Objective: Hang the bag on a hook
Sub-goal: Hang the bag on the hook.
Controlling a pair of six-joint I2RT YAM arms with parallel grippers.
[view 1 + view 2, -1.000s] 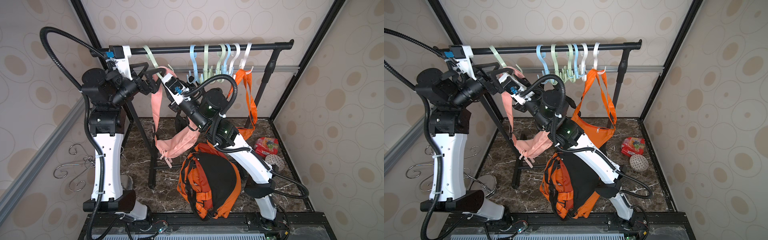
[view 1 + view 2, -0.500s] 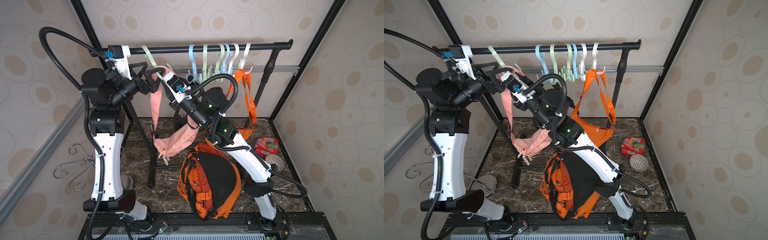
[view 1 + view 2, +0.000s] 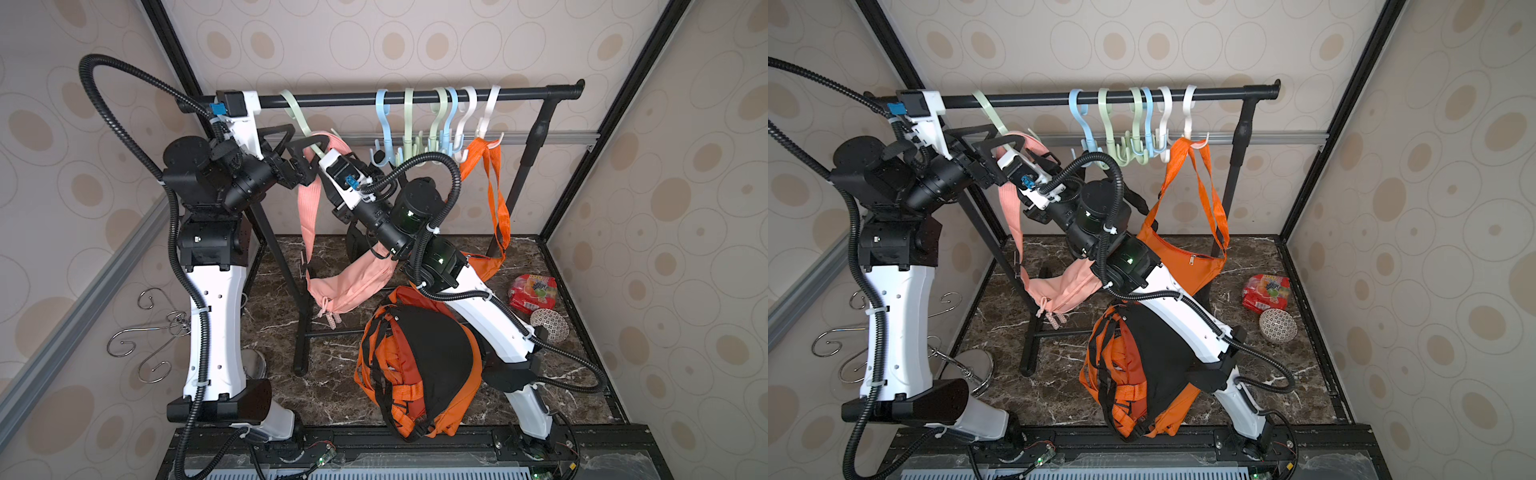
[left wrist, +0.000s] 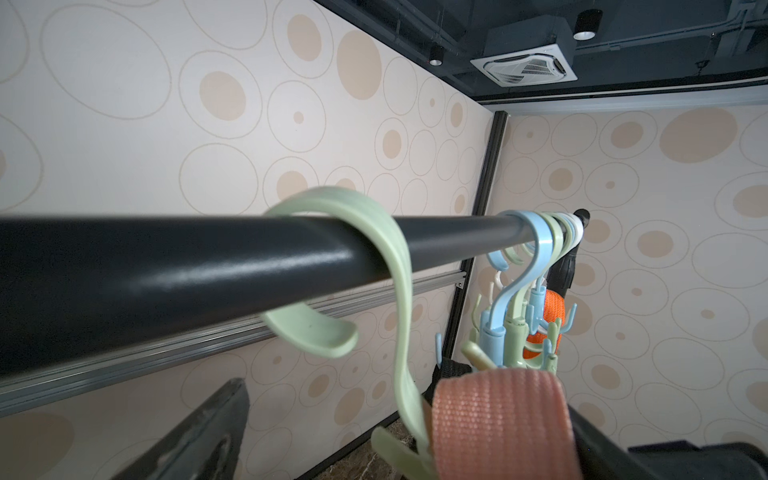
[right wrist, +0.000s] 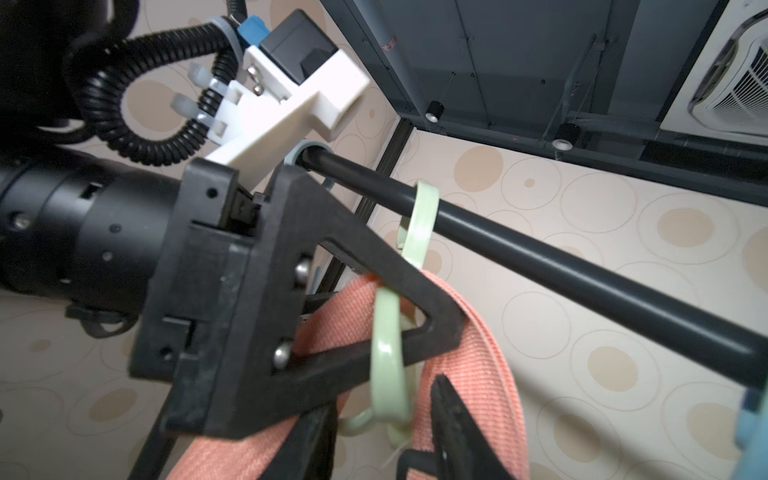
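The pink bag (image 3: pixel 349 286) (image 3: pixel 1059 291) hangs under the black rail (image 3: pixel 519 93), its strap (image 4: pixel 498 424) (image 5: pixel 478 365) looped over the pale green hook (image 3: pixel 297 114) (image 3: pixel 988 112) (image 4: pixel 399 291) (image 5: pixel 386 361). My left gripper (image 3: pixel 305 141) (image 3: pixel 1005 139) (image 4: pixel 399 449) is wide open around the hook's lower end, and the strap lies beside one finger (image 5: pixel 361 291). My right gripper (image 5: pixel 382 432) is just below. Its jaws are apart, with the hook's tip and the strap between them. In both top views its wrist hides its fingertips.
Several blue, green and white hooks (image 3: pixel 428 120) hang further along the rail. An orange bag (image 3: pixel 494 199) hangs on the last white one. An orange-and-black backpack (image 3: pixel 419 365), a red packet (image 3: pixel 534 293) and a bowl (image 3: pixel 548 326) lie on the floor. Wire hooks (image 3: pixel 153 336) are on a metal stand at the left.
The right gripper has shifted slightly left with the green hook and the strap. The pink bag's body has swung slightly left. The left arm has stayed put.
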